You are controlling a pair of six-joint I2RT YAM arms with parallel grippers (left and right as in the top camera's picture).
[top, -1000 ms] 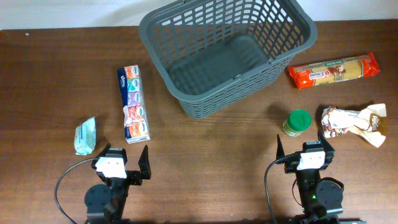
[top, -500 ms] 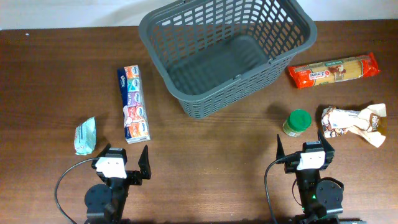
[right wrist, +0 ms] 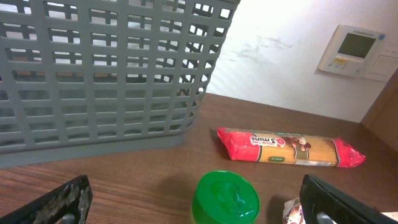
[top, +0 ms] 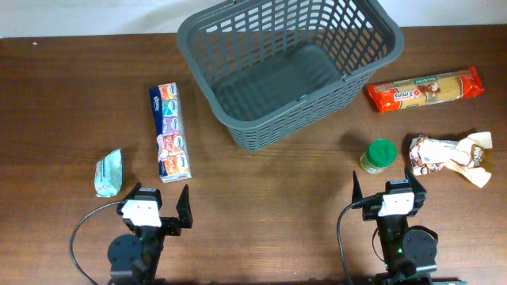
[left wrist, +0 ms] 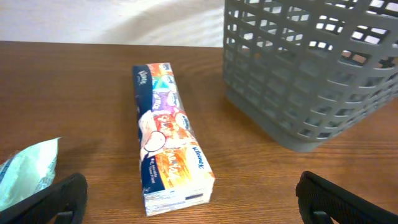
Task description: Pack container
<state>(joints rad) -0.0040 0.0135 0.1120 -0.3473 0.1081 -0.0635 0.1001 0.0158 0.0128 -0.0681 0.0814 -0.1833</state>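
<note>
Status: both arms are parked at the near table edge and no item is packed; the first pick has not begun.

Left gripper [top: 158, 198]: jaws spread wide, holding nothing. Right gripper [top: 386, 190]: jaws spread wide, holding nothing.

The grey shopping basket [top: 301, 119] stands well ahead of both grippers, forward and to the right of the left one, forward and to the left of the right one. Its floor is bare.

Items in reach:
- Kleenex tissue pack [left wrist: 168, 143]: directly ahead of the left gripper, lying flat, long axis roughly along the approach line
- Pale green packet [top: 108, 172]: ahead and to the left of the left gripper
- Green-lidded jar [right wrist: 225, 198]: upright, just ahead of the right gripper, near its centre line
- Spaghetti pack [right wrist: 289, 148]: beyond the jar, to its right
- Crumpled brown and white bag [top: 451, 156]: ahead and to the right of the right gripper

Probable next move: advance the left gripper onto the tissue pack, close across its body, lift clear of the basket rim, release inside
</note>
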